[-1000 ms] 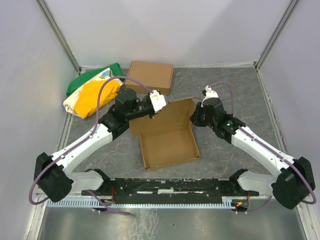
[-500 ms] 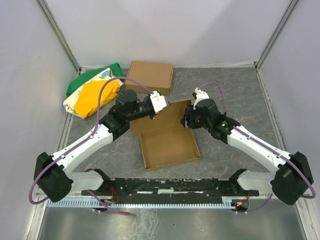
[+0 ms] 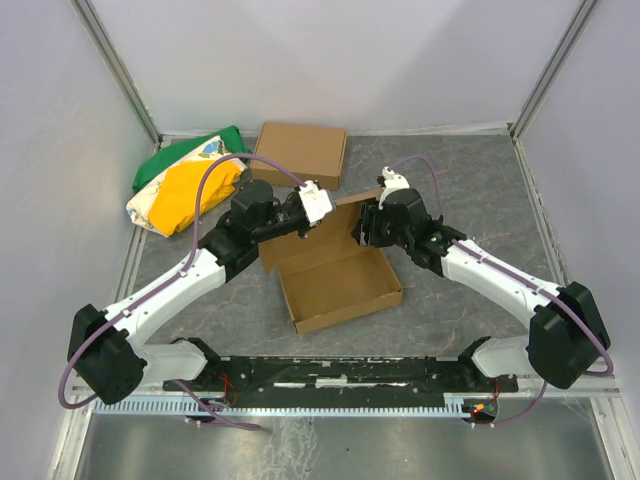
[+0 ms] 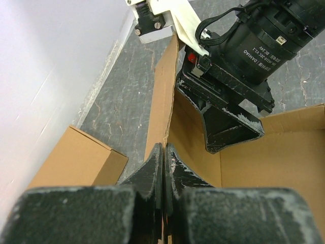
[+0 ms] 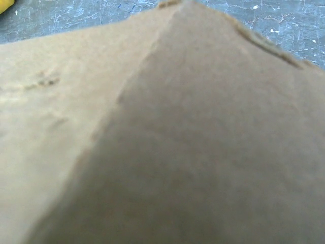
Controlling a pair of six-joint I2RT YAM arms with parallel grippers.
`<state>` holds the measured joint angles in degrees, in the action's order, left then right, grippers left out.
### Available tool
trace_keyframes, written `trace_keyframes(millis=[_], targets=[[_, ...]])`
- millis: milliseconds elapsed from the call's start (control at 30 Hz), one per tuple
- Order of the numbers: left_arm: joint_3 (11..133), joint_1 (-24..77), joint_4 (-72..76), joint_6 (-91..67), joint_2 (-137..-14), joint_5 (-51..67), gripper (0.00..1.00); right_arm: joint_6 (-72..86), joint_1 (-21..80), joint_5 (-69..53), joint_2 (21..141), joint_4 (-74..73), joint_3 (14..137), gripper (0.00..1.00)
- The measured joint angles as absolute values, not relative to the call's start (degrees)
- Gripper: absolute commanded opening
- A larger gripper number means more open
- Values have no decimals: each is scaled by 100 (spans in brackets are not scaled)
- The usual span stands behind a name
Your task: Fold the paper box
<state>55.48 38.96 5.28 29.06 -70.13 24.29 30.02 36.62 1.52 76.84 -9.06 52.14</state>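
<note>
Two arms meet at the box (image 3: 345, 290) in the middle of the tabletop (image 3: 470, 190) in the overhead view. Its tray is on the near side, tipped with its near edge raised, and its lid (image 3: 300, 240) stands raised at the far side. The left end effector (image 3: 322, 205) sits at the lid's far edge, with the right end effector (image 3: 366, 225) just beside it to the right. A spare box (image 3: 300, 155) and a bag (image 3: 185, 185) lie side by side at the back left.

From the left wrist, the fingers (image 4: 147, 173) are pressed together on the lid's thin edge — a firm pinch. The right end effector is close against the cardboard on the tray side; its jaws stand partly open.

The right wrist shows only creased cardboard, very near, with no fingers in sight.

The step looks like bringing the lid over the tray. Done well, the pinch stays at the edge and swings about the hinge crease rather than pulling — a pull would likely drag the light tray. The right arm should press flat on the panel, not on a corner.
</note>
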Motion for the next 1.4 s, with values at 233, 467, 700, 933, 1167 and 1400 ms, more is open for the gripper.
trace_keyframes(millis=[233, 467, 700, 933, 1167, 1400], targets=[[5531, 3898, 532, 2823, -7013, 2418, 3, 3015, 3656, 93, 7638, -954, 5212, 61], [5531, 3999, 642, 2823, -6978, 2563, 3, 2801, 3754, -47, 6326, -1664, 4849, 91], [5531, 4027, 617, 2864, -6952, 2620, 3, 2724, 3798, -14, 4095, -2582, 4237, 100], [5531, 4027, 493, 3223, -6860, 2882, 23, 3022, 3800, 600, 2067, -3636, 3524, 96], [5463, 4027, 451, 3153, -6510, 2727, 39, 3214, 3798, 939, 1844, -4016, 3402, 96], [4939, 4038, 843, 2685, -5640, 1861, 42, 3164, 3800, 952, 2403, -3835, 3402, 96]])
